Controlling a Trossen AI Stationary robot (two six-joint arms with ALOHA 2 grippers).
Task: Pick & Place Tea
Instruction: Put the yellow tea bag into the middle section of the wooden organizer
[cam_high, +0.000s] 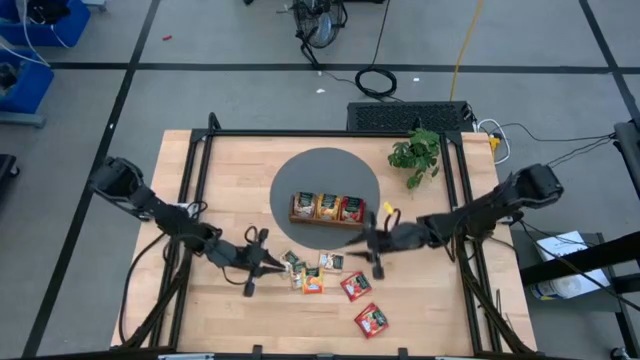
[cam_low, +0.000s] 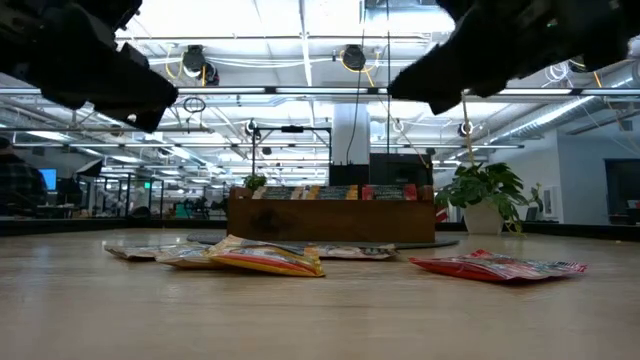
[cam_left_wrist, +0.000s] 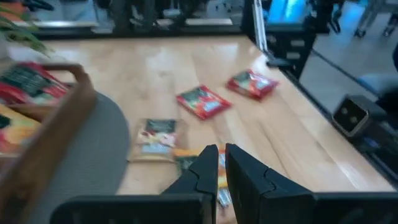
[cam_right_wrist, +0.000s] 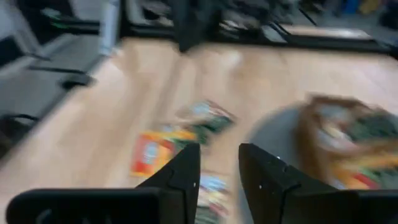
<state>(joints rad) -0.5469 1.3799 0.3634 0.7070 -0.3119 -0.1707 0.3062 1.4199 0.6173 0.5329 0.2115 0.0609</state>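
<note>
- The tea sachets not yet sorted lie flat on the tabletop in front of the wooden tray: a small cluster of green and orange-yellow ones near the middle, and two red ones a little apart, nearer the front edge
- The tray sits on a dark round mat and already has sachets standing on edge in its three compartments, green, orange-yellow and red; sorting by colour looks to be the aim
- The left end effector is well above the table over the cluster's left edge, fingers nearly together; in the left wrist view a sliver of orange-yellow shows in the narrow gap between them, so it may be pinching a sachet, but that cannot be confirmed
- The right end effector hovers between the tray's right front corner and the cluster, fingers partly apart with nothing between them, perhaps ready for another pick
- The two end effectors are near each other over the same small patch, so one reaching in could crowd the other
- The overlapping sachets in the cluster may be awkward to take one at a time
- A leafy plant stands behind the tray to the right, clear of the work
</note>
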